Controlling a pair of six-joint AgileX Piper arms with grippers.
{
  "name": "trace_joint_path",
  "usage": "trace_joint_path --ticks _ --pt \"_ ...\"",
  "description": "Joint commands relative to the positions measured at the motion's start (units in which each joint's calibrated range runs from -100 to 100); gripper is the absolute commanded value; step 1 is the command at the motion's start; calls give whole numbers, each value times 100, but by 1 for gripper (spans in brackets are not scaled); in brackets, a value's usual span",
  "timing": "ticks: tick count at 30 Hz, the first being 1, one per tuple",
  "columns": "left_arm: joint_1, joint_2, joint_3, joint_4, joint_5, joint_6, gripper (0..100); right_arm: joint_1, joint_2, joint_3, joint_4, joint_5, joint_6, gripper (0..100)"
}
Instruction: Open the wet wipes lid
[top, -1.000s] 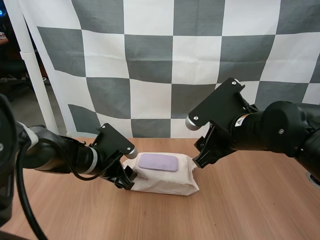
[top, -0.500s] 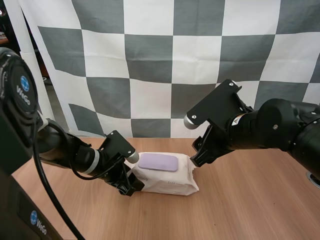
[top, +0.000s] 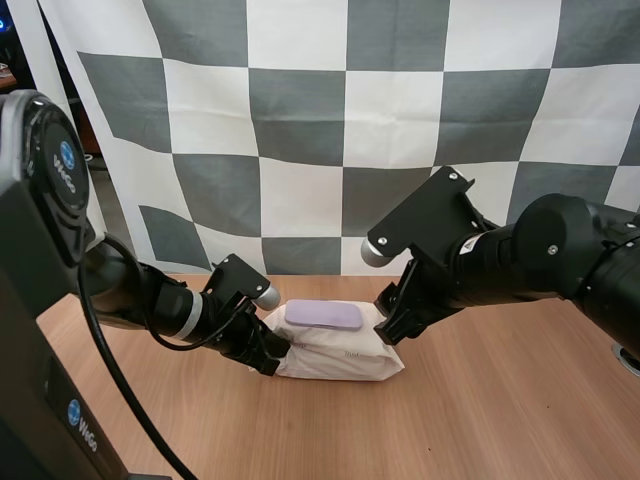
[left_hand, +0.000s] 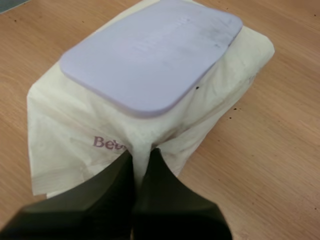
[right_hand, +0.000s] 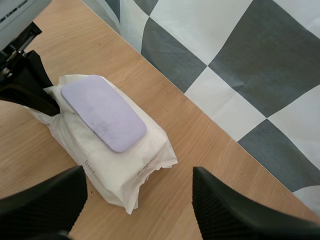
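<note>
A white pack of wet wipes (top: 345, 355) lies on the wooden table (top: 500, 400), its lilac lid (top: 323, 315) flat and closed on top. My left gripper (top: 272, 358) is at the pack's left end. In the left wrist view its fingers (left_hand: 160, 185) lie together, pinching a fold of the pack (left_hand: 75, 120) wrapper just below the lid (left_hand: 150, 50). My right gripper (top: 390, 322) hovers over the pack's right end. In the right wrist view this gripper (right_hand: 139, 175) stands open above the pack (right_hand: 117, 172), nothing between its fingers, with the lid (right_hand: 102, 112) beyond and the left gripper (right_hand: 30, 85) at the far end.
Bare wood lies in front of and to the right of the pack. The table's far edge (right_hand: 200, 107) runs just behind the pack.
My left gripper has closed on the pack's left end, and the pack has bunched and shifted slightly right. The right arm has dipped a little toward the pack.
</note>
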Motion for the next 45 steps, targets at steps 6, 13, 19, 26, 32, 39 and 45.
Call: trace_joint_path --ticks 6,13,19,26,32,39,45 --pt "3 62 -4 162 112 74 0 1 256 10 1143 751 -1840 100" --pt "3 62 -4 188 238 74 0 1 1269 10 1511 190 -3133 100" --pt "3 62 -4 188 238 74 0 209 1867 10 1524 -556 -3427 100" --pt "3 62 -4 188 238 74 0 606 2373 10 1255 -1566 -3427 100" --pt "3 62 -4 188 238 74 0 622 2772 10 1197 -2279 -3556 100" --pt "3 62 -4 188 238 74 0 645 3087 -8 1197 -2634 -3663 100" --pt "3 62 -4 188 238 74 0 941 3249 -8 1197 -3077 -3663 100"
